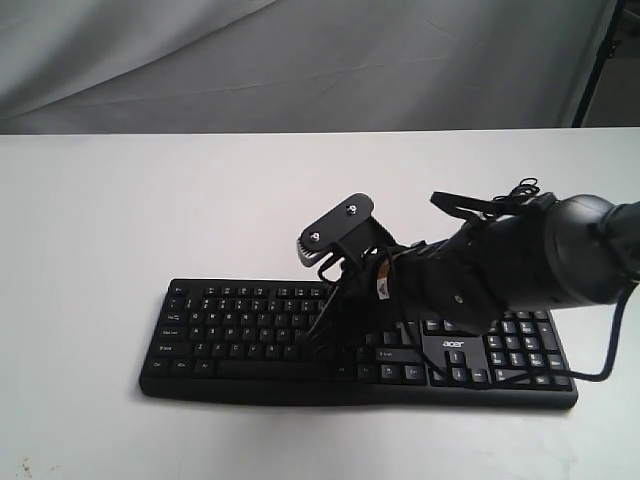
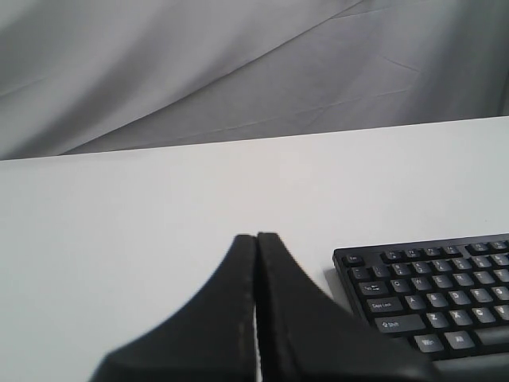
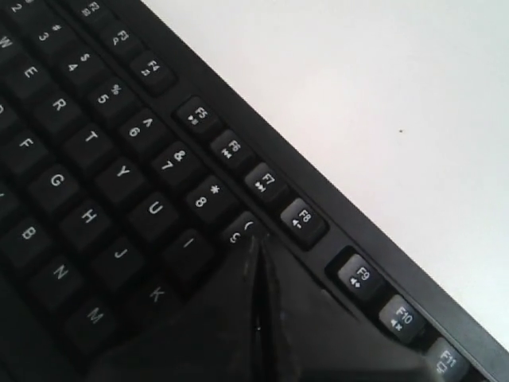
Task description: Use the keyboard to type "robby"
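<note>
Exterior: the right pincer (image 1: 315, 340) reaches across the keyboard (image 1: 230, 320), which lies right beneath its tip on the table (image 1: 120, 200). Its arm (image 1: 500, 265) hides the keys behind it.

Left wrist: the left pincer (image 2: 256, 247) is pressed together, empty, over bare table. The keyboard's (image 2: 429, 294) corner lies ahead and to one side, apart.

Right wrist: the right pincer (image 3: 256, 243) is pressed together and empty. Its tip is at the seam between the 9 key (image 3: 237, 231) and the 0 key, and the fingers hide the keys beneath them. Coming down on a seam could strike two keys, or a wrong letter. Nothing else blocks the way.
</note>
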`<state>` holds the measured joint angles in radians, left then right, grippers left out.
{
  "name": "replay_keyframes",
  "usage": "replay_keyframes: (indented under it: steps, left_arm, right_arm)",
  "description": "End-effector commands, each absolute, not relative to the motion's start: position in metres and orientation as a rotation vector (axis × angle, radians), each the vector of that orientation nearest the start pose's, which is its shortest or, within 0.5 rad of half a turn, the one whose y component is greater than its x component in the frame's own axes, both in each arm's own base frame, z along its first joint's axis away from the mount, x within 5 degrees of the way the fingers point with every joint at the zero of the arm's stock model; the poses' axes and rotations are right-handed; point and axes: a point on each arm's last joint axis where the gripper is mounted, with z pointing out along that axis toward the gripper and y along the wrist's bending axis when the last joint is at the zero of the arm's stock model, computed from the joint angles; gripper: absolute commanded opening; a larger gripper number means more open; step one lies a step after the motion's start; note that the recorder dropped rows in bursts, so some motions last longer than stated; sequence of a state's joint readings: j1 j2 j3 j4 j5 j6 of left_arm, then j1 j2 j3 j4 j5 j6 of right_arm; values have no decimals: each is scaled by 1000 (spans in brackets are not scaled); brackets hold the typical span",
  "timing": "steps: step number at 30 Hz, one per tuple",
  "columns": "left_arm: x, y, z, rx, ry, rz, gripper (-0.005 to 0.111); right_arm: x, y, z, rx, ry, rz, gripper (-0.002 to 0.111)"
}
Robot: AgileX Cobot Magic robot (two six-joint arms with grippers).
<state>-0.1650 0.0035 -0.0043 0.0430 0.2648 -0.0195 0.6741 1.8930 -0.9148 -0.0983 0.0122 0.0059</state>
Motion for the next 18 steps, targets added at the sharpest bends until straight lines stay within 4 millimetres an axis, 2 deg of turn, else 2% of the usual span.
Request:
replay_keyframes:
  steps: [1, 10, 18]
  left_arm:
    - [55, -8, 190, 161, 1734, -98, 0]
    - [55, -8, 190, 161, 1734, -98, 0]
    - [55, -8, 190, 161, 1734, -98, 0]
  right_arm:
    - [270, 229, 141, -961, 2288, 257, 0]
    - [248, 269, 147, -1078, 2233, 320, 0]
    - [248, 280, 135, -1081, 2234, 341, 0]
